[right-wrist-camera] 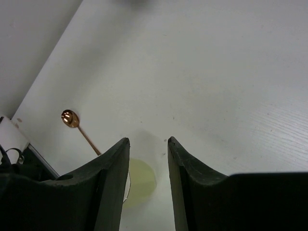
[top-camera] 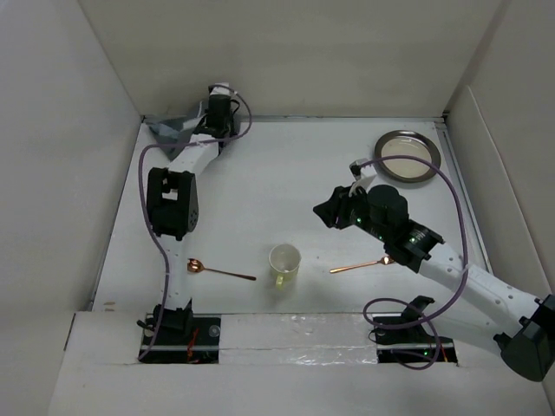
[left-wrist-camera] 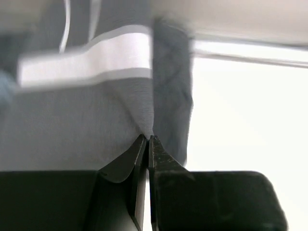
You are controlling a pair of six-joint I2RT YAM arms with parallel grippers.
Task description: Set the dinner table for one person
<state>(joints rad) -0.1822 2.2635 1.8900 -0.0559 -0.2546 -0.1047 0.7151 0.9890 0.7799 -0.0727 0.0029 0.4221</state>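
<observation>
Left gripper [left-wrist-camera: 147, 140], fingers pressed together, is pinching a fold of the grey white-striped cloth mat [top-camera: 173, 132] at the far left corner of the dinner table [top-camera: 286, 165]. Right gripper [right-wrist-camera: 148, 149] is hovering spread over the table's right middle, gripping nothing. 1 pale yellow cup [top-camera: 284, 263] is standing empty by the near edge, between 1 copper spoon [top-camera: 221, 272] and 1 copper utensil [top-camera: 357, 266]. Metal plate [top-camera: 408, 156] is sitting bare at the far right corner.
</observation>
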